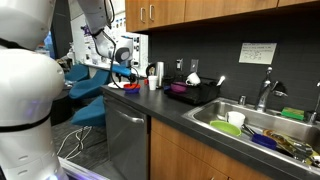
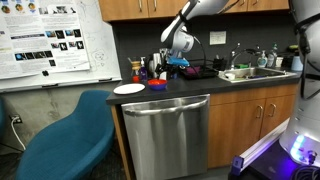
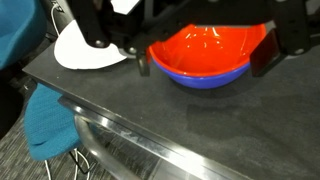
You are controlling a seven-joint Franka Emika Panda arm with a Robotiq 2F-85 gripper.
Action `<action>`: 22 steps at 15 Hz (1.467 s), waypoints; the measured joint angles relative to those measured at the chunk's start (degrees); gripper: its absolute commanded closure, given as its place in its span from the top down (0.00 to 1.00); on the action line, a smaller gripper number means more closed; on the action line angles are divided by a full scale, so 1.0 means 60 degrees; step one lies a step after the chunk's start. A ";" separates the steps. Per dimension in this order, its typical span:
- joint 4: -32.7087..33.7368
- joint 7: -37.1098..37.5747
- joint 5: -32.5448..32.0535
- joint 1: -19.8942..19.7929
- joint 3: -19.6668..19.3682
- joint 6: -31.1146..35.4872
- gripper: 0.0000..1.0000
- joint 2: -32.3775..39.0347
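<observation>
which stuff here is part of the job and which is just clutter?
In hand:
- gripper, open, over the bowl
- bowl, red inside, blue outside

Lying about:
- plate
- chair
- dishwasher
- sink
- dish rack

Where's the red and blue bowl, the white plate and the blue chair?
red and blue bowl (image 3: 205,48), wrist view, on its red inside.
white plate (image 3: 80,52), wrist view, on its flat middle.
blue chair (image 2: 65,135), an exterior view, on its curved back.
</observation>
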 measured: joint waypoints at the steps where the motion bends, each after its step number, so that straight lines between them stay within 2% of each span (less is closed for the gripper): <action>1: 0.0004 0.0007 -0.0238 0.0019 0.0000 0.0077 1.00 0.0013; 5: 0.0110 0.0005 -0.1606 0.0053 -0.0040 -0.0020 1.00 0.0015; 8: 0.0366 -0.0237 -0.2113 0.0049 -0.0002 -0.0610 1.00 0.0012; 14: 0.1408 -0.1881 -0.1895 -0.0030 0.0474 -0.4204 1.00 0.0013; 19: 0.2429 -0.2847 -0.2027 0.0175 0.0635 -0.7277 1.00 0.0321; 22: 0.3047 -0.3507 -0.2479 0.0417 0.0649 -0.8160 1.00 0.0774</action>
